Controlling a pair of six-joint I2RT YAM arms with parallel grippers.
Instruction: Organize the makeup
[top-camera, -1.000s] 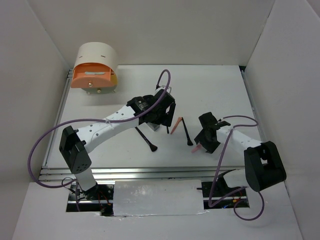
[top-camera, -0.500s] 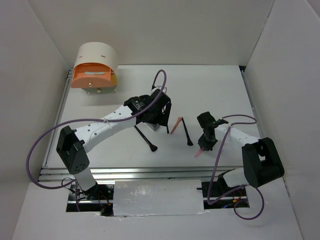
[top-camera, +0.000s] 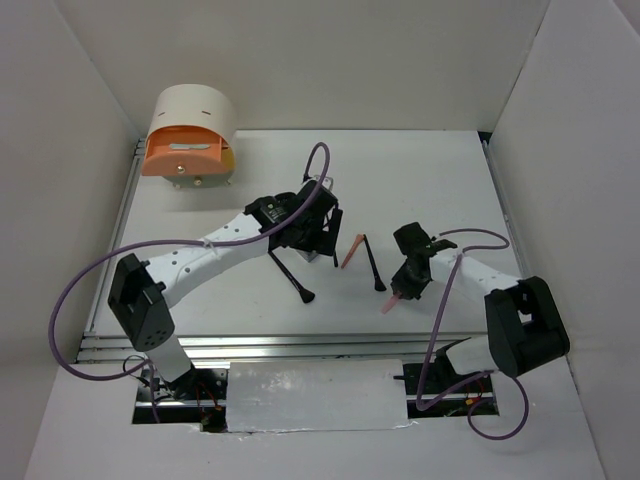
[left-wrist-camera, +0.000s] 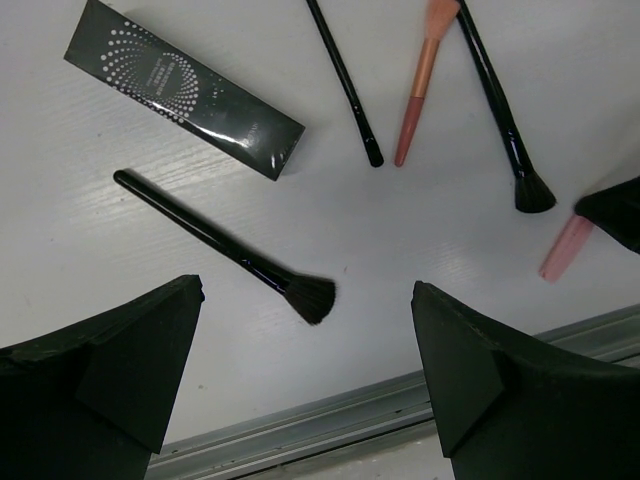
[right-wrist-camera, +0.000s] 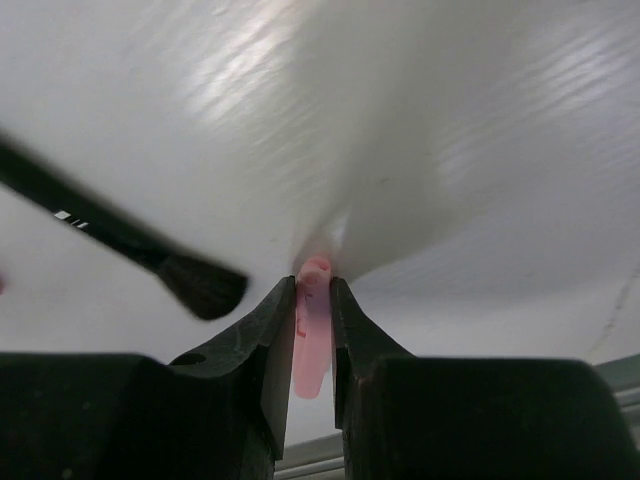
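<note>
The right claw (right-wrist-camera: 312, 284) is clamped on the pink stick (right-wrist-camera: 311, 342). The stick lies nearly level across the fingers, and its tip pokes out past them towards the desk's front rail. Whether that tip touches the surface cannot be told. Off this claw's left finger and a little ahead lies a brush (right-wrist-camera: 120, 240) with its bristle head nearest the claw, near the claw but apart from it.

The left claw (left-wrist-camera: 307, 292) is spread wide with nothing in it and hangs over the main group. Another brush (left-wrist-camera: 215, 243) lies straight ahead, its bristle end midway between the two fingers. Its handle slants away towards the left finger's side, so the fingers would close across it at an angle rather than square. Farther ahead on that side is the grey case (left-wrist-camera: 183, 88), also lying on a slant. Ahead on the right finger's side a thin black stick (left-wrist-camera: 343, 78) and a coral stick (left-wrist-camera: 418, 88) lie with their long axes running mostly away from the claw.

The left arm looks nearer the case, these two sticks and the brush under it, while the right arm already has its item. Its next move probably depends on the group lying off to its left.

The case carries a pattern of pale dots but no words that can be made out. A small white mark on the handle of the brush by the right claw and a faint red mark on the pink stick are too blurred to read.
</note>
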